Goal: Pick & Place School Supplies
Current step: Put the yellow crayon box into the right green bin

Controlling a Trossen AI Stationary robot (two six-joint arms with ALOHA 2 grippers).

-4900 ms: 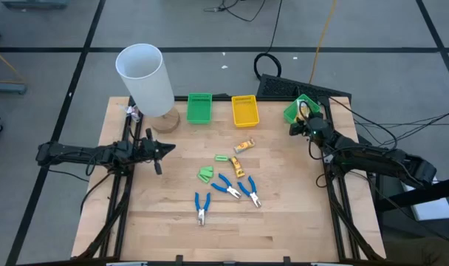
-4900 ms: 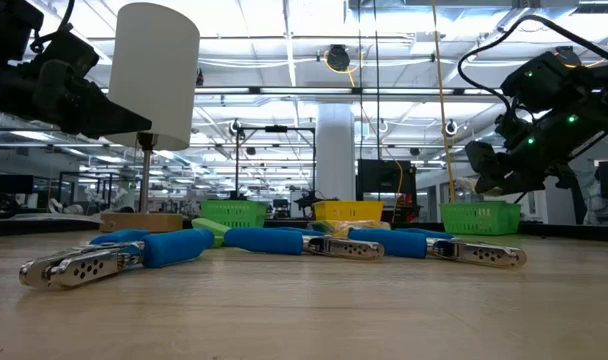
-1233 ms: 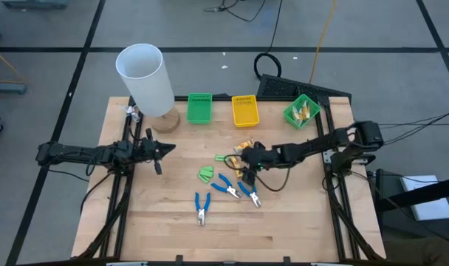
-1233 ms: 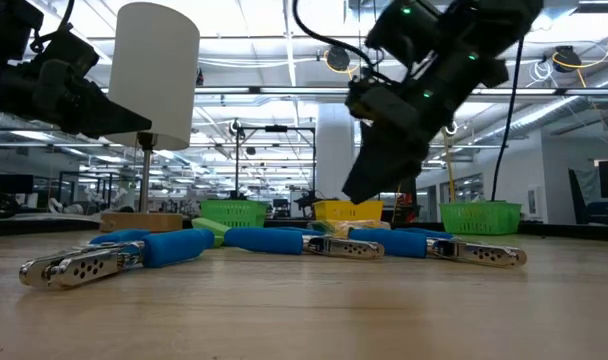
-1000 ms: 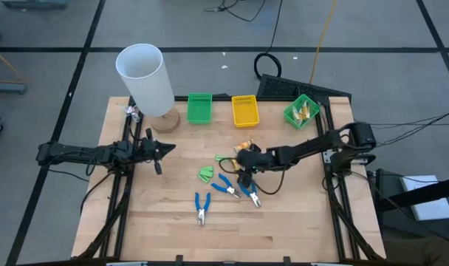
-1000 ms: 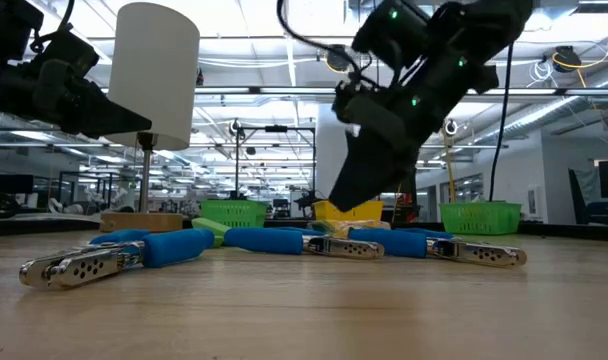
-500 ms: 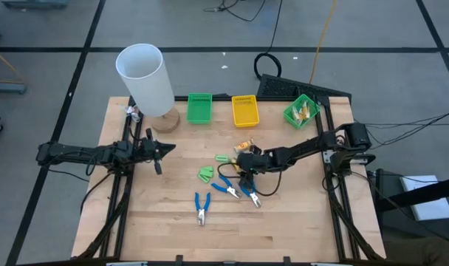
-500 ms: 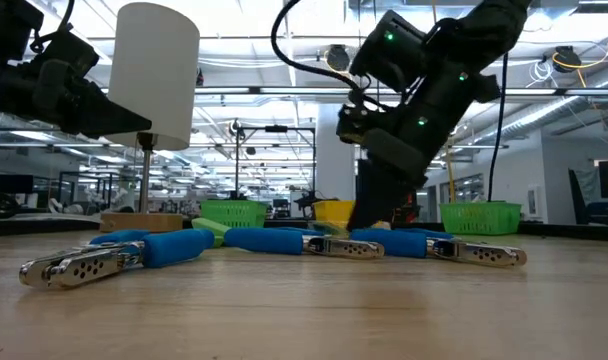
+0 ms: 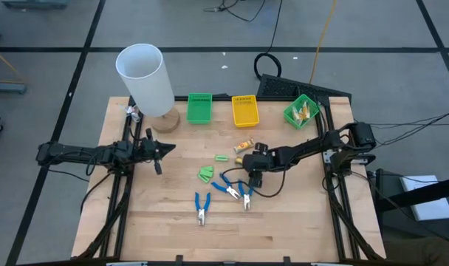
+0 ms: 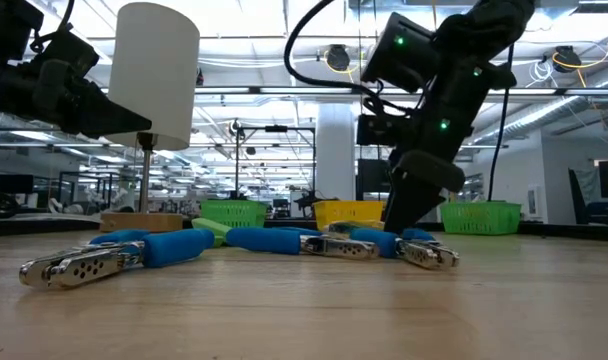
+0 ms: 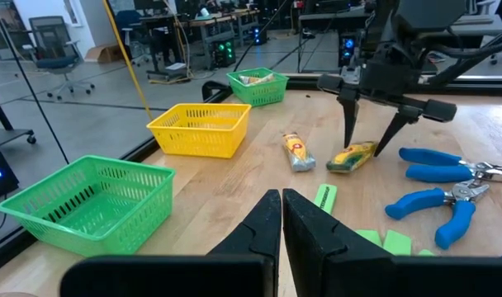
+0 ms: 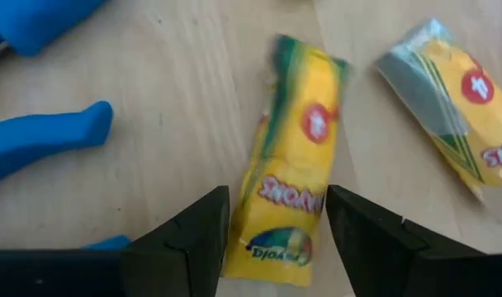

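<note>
High view: the right gripper (image 9: pixel 252 167) is down at the table's middle over a yellow pack (image 9: pixel 248 164), with the blue pliers (image 9: pixel 228 186) just nearer and green pieces (image 9: pixel 207 174) to the left. The left gripper (image 9: pixel 159 150) waits at the left, well apart.

Left wrist view: its fingers (image 11: pixel 272 227) are pressed together, empty.

Right wrist view: the spread fingers (image 12: pixel 197 235) straddle the pack (image 12: pixel 294 191) without clamping it; a second pack (image 12: pixel 455 106) lies beside.
</note>
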